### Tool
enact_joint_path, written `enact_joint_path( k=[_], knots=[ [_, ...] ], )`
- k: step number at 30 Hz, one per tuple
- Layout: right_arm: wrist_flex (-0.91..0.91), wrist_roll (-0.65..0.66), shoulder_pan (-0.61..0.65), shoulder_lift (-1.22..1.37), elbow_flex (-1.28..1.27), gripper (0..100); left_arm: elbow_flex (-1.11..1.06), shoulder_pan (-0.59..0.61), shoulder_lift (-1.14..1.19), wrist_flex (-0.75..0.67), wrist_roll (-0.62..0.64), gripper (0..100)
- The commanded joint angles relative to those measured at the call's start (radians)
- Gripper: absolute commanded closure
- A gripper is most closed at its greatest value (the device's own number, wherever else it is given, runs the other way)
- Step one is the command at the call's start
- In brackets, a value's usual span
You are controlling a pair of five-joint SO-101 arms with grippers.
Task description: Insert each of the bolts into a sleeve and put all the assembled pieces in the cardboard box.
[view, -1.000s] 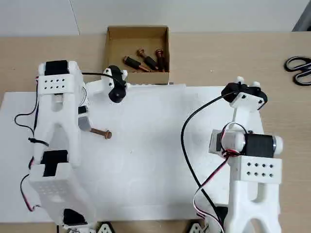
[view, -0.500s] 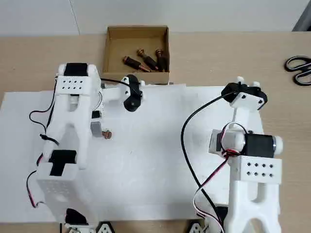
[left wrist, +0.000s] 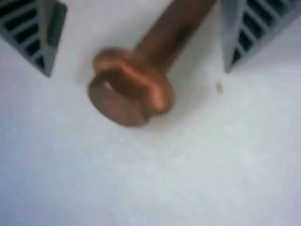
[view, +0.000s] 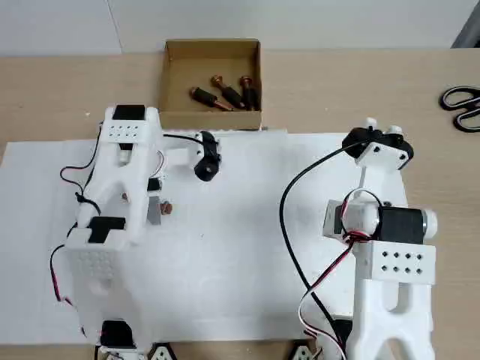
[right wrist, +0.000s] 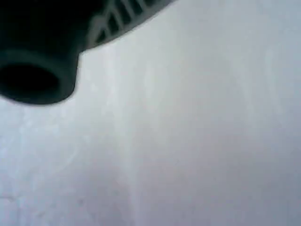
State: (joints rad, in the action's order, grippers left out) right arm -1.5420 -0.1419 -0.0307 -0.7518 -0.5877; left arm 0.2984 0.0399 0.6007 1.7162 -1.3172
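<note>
A copper bolt [view: 166, 208] lies on the white foam sheet [view: 247, 262], its head showing beside my left arm. In the left wrist view the bolt [left wrist: 136, 89] has its shaft between the two ribbed fingers [left wrist: 33, 33], with a gap on each side. My left gripper [view: 154, 206] is open and straddles the shaft. My right gripper [view: 369, 169] sits at the sheet's right side, low over the foam. Its wrist view shows a black sleeve [right wrist: 35, 70], hollow end visible, held beside a ribbed finger [right wrist: 127, 16]. The cardboard box [view: 166, 75] holds three assembled pieces [view: 225, 94].
The box stands on the wooden table just beyond the foam's far edge, close to the left arm. Scissors [view: 461, 105] lie at the far right of the table. Bare foam stretches between the two arms.
My left arm has swung right and back over the bolt, so the middle of its shaft is now hidden and only the ends show. The right arm has not moved.
</note>
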Motion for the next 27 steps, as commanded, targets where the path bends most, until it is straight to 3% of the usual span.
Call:
enact_joint_path(
  k=[1,7,12,17,27],
  knots=[
    [0.01,-0.003,-0.002,-0.028,0.003,99.5,0.067,0.0,0.037,-0.021,-0.124,77],
    [0.015,-0.003,-0.002,-0.025,0.003,99.5,0.16,0.003,0.132,-0.021,-0.123,78],
    [0.016,-0.003,-0.002,-0.027,0.003,99.5,0.225,0.002,0.164,-0.009,-0.121,85],
    [0.016,-0.003,-0.002,-0.028,0.003,99.5,0.228,-0.009,0.163,0.032,-0.123,93],
    [0.013,-0.003,-0.002,-0.03,0.009,99.5,0.222,-0.025,0.061,0.035,-0.086,98]
  ],
)
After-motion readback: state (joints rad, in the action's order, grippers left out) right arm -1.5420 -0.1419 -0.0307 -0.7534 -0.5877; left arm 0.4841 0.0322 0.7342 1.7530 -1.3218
